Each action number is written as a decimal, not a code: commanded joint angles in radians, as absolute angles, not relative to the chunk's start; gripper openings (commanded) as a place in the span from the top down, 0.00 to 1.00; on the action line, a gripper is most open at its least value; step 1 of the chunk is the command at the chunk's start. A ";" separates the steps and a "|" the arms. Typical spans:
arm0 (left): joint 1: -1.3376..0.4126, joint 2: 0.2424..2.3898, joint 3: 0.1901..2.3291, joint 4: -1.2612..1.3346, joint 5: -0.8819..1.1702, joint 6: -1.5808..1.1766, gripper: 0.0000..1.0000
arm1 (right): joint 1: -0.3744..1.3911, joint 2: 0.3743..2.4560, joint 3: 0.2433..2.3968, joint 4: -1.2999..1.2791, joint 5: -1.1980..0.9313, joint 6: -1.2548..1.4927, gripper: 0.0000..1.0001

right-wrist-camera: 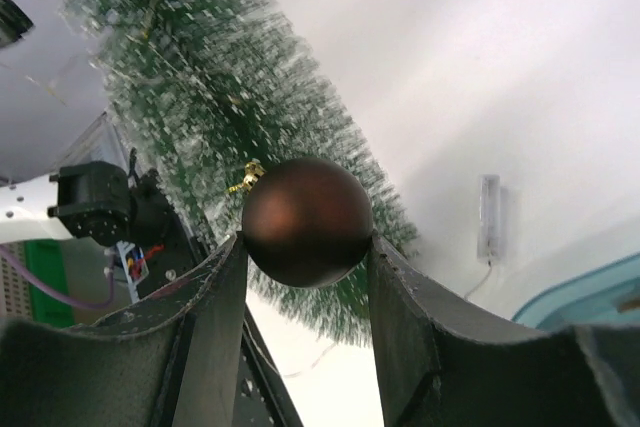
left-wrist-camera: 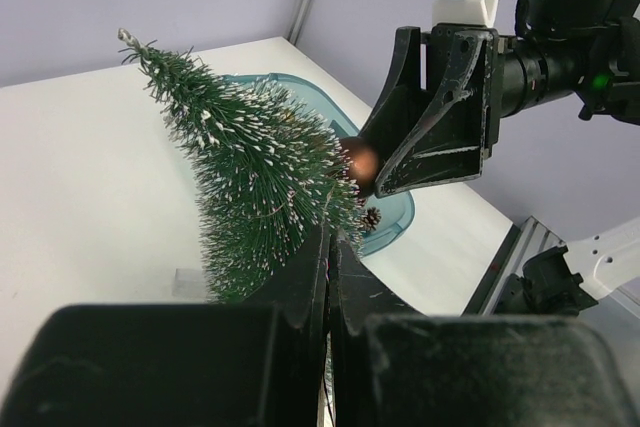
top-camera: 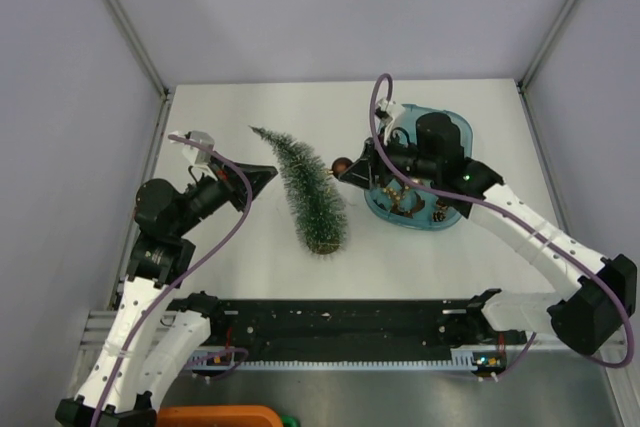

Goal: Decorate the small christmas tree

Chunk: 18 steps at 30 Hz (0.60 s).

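Note:
The small christmas tree (top-camera: pixel 305 192) leans on the table, tip toward the back left, round base toward the near edge. It also shows in the left wrist view (left-wrist-camera: pixel 250 177) and, blurred, in the right wrist view (right-wrist-camera: pixel 200 97). My right gripper (top-camera: pixel 348 169) is shut on a matte brown ball ornament (right-wrist-camera: pixel 305 217) with a gold cap and holds it against the tree's right side. The ball also shows in the left wrist view (left-wrist-camera: pixel 358 159). My left gripper (left-wrist-camera: pixel 332 232) is shut, its tips at the bristles on the tree's left side (top-camera: pixel 270 175). A thin wire shows in the slit between the fingers.
A translucent blue oval tray (top-camera: pixel 462 127) with more ornaments sits right of the tree, partly under my right arm. A pine cone (left-wrist-camera: pixel 371 217) lies in it. A small clear battery box (right-wrist-camera: pixel 487 217) with a wire lies on the table by the tree. A black rail (top-camera: pixel 330 322) runs along the near edge.

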<state>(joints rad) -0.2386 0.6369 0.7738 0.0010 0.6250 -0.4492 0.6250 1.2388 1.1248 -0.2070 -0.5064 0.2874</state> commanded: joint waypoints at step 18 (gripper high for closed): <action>-0.227 0.638 0.775 0.071 0.655 -0.480 1.00 | 0.603 1.128 0.934 -0.077 -0.551 0.353 0.92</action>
<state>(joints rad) -0.2333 0.6373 0.7738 0.0010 0.6395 -0.4706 0.6056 1.1770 0.9619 -0.1699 -0.5026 0.3122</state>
